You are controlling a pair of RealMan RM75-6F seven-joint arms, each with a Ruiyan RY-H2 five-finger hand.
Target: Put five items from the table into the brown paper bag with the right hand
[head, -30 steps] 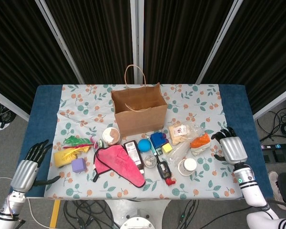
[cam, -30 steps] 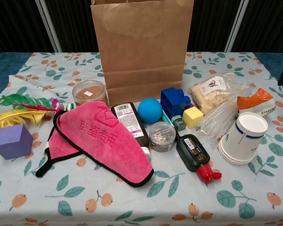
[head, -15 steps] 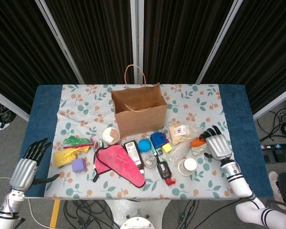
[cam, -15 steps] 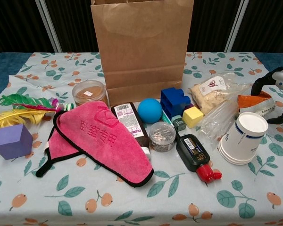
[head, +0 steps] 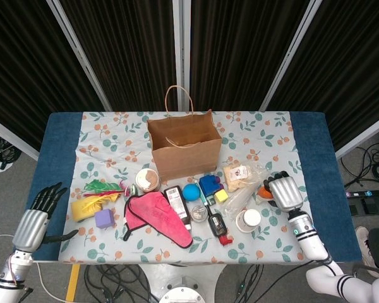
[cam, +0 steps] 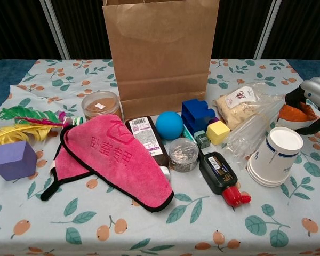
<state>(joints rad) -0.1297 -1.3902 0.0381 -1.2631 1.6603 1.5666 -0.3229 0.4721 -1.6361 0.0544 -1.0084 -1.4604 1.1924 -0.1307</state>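
Right robot hand point(head: 284, 191) over the orange packet point(cam: 297, 113) at the table's point(head: 316, 170) right side. Bare cloth lies behind and to its outer side. Toward the brown paper bag point(head: 182, 146) the low route is blocked by a clear plastic bag point(head: 246, 189) and a snack bag point(head: 237, 175) (stacked paper cups point(cam: 271, 156) stand just in front of the robot hand); the bag's mouth stands open upward, a handle point(head: 177, 101) arching behind.

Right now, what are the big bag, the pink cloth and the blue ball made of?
The bag looks like matte brown paper: it stands stiff, with sharp creases. The pink cloth seems soft, fuzzy fabric, maybe microfibre, lying floppy with a black stitched edge. The blue ball looks smooth and dull, perhaps rubber or foam; I can't tell which.
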